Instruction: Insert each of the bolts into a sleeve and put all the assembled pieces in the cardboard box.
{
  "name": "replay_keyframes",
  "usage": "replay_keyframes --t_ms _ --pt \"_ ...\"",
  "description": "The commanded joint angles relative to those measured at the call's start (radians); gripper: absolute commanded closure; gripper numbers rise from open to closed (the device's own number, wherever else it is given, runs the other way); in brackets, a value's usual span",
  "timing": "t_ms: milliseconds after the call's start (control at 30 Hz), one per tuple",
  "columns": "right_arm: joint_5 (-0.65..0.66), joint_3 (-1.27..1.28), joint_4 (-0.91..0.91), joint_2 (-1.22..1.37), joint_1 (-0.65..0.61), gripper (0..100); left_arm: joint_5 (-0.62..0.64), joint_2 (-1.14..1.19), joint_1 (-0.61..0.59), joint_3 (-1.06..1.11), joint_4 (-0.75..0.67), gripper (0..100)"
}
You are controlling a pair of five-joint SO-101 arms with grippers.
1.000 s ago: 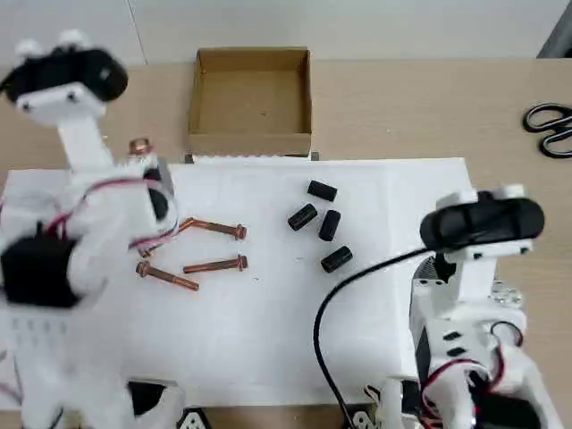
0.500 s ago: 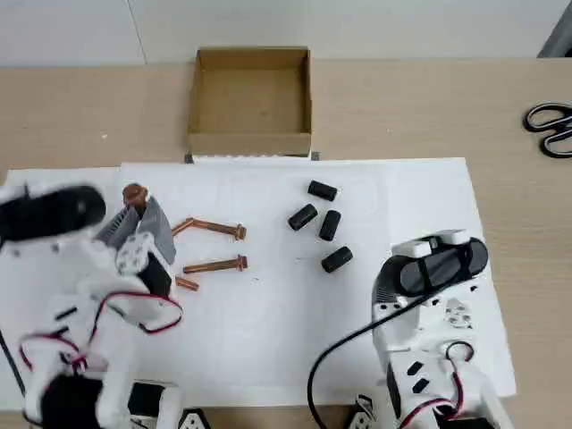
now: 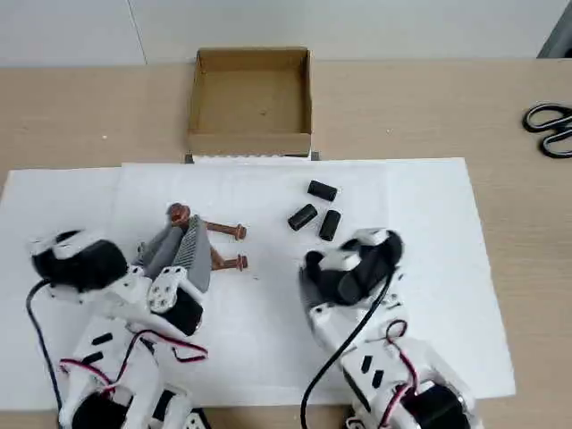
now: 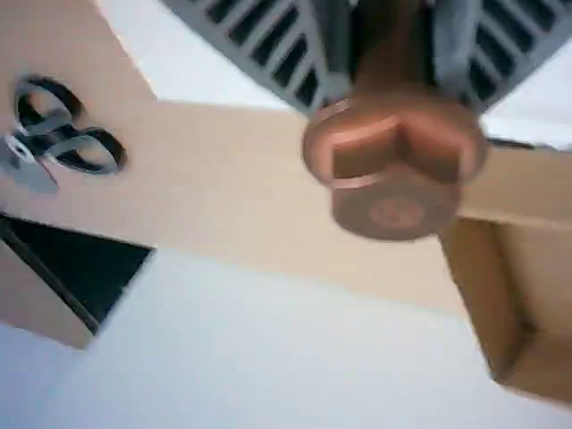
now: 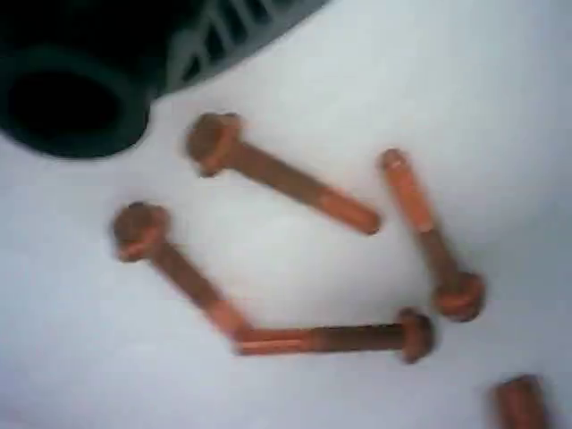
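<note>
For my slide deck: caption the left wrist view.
The left gripper clamps a copper bolt, head toward the camera, scissors and cardboard box beyond.

bolts: 5, four lying on the white paper and one held bolt off the paper | sleeves: 4, three lying close together and one sleeve apart from them | cardboard box: 1 | scissors: 1 pair
</note>
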Motion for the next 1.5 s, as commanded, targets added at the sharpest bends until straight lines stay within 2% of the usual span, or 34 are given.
replay_keyframes --t_ms 0,200,400,1067,1267,1467 --pt "-0.003 -0.006 -0.03 -0.007 -0.061 99.5 0.006 -0.011 0.069 0.028 -0.103 99" --pt "-0.002 -0.005 0.036 -0.005 -0.173 99.5 0.005 -0.011 0.184 0.064 -0.17 99" --pt "0.0 0.008 0.041 -0.005 -0.208 99.5 0.005 -0.011 0.265 0.074 -0.169 99" --pt "0.002 0.014 0.01 -0.005 -0.203 99.5 0.005 -0.011 0.313 0.133 -0.161 99" --pt "0.002 0.011 0.01 -0.005 -0.203 99.5 0.005 -0.011 0.318 0.133 -0.054 99" --pt "0.002 0.012 0.002 -0.005 -0.203 99.5 0.003 -0.011 0.42 0.127 0.075 99"
